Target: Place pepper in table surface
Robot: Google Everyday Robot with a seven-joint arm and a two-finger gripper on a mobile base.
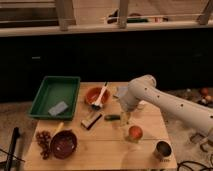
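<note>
Gripper (123, 119) beside pepper (112, 117); green tray (52, 91) holds grey block (58, 108).

White tubular arm (175, 105), bulbous joint (141, 88), its pale tool (124, 119) well over the table surface (102, 146).

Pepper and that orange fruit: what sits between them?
In the camera view, the robot's hand hangs between the pepper and the fruit, well above the table.

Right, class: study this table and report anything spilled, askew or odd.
Nothing is spilled or broken. The pepper lies flat on the table surface, close beside the gripper. A white-handled utensil leans out of the orange bowl.
</note>
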